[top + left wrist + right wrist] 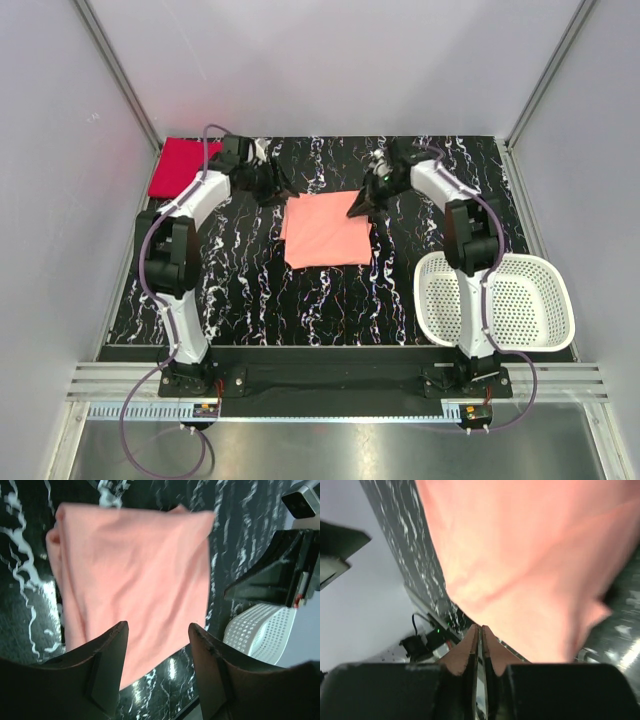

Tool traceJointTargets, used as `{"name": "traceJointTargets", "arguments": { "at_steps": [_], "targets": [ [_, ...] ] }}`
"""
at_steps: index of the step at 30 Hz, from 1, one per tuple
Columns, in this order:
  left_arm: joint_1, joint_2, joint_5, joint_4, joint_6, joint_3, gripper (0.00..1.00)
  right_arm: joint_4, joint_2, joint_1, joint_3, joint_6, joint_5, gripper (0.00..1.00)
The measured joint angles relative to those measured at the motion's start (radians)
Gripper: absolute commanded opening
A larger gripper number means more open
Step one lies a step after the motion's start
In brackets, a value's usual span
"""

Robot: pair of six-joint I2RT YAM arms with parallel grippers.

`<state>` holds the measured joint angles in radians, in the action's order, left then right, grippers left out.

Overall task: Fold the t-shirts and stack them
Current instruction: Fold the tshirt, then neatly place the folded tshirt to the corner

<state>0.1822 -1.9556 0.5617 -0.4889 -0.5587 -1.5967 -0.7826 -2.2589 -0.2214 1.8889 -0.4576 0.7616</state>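
Observation:
The salmon t-shirt (325, 232) lies folded into a rough square in the middle of the black marbled table. It fills the left wrist view (135, 575) and the right wrist view (530, 555). The crimson red t-shirt (184, 165) lies folded as a rectangle at the back left corner. My left gripper (277, 190) hovers at the salmon shirt's back left corner, jaws open and empty (157, 626). My right gripper (358, 209) is at its back right corner, jaws pressed shut (480, 626) with their tips at the cloth's edge; no cloth shows between them.
A white perforated basket (495, 300) stands at the front right, beside the right arm, and also shows in the left wrist view (255, 630). The right gripper's black body (280, 575) is close opposite the left one. Grey walls enclose the table.

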Motion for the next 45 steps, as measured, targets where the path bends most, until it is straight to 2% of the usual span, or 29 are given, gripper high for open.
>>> {"name": "traceJointTargets", "arguments": {
  "at_steps": [4,10,16,19,22,28,29,31,37,45],
  "targets": [
    [0.0,0.008,-0.007,-0.002,0.003,0.117,0.58,0.086,0.003,-0.078,-0.15,-0.018,0.053,0.13],
    [-0.004,0.053,-0.043,-0.058,0.047,0.171,0.59,0.094,-0.035,-0.031,-0.25,0.011,0.044,0.13],
    [-0.024,0.188,-0.074,-0.067,0.093,0.242,0.67,0.017,-0.032,-0.013,-0.208,0.076,-0.036,0.19],
    [-0.038,0.206,-0.07,-0.069,0.121,0.253,0.7,-0.033,-0.026,-0.029,-0.156,0.1,-0.08,0.26],
    [-0.058,0.173,-0.052,-0.066,0.151,0.249,0.71,-0.063,-0.006,-0.046,-0.113,0.11,-0.106,0.3],
    [-0.072,-0.025,-0.027,-0.026,0.18,0.163,0.74,-0.105,0.044,-0.061,-0.031,0.11,-0.115,0.33],
    [-0.072,-0.058,-0.023,-0.013,0.18,0.146,0.87,-0.108,0.044,-0.061,-0.017,0.11,-0.115,0.33],
    [-0.072,-0.11,-0.013,0.0,0.18,0.105,0.9,-0.113,0.045,-0.061,-0.003,0.111,-0.117,0.34],
    [-0.058,-0.199,-0.023,0.047,0.178,0.014,0.9,-0.128,0.054,-0.061,-0.034,0.113,-0.118,0.34],
    [-0.005,-0.206,-0.099,0.061,0.126,0.009,0.84,-0.116,0.09,-0.061,-0.132,0.113,-0.117,0.33]
  ]
}}
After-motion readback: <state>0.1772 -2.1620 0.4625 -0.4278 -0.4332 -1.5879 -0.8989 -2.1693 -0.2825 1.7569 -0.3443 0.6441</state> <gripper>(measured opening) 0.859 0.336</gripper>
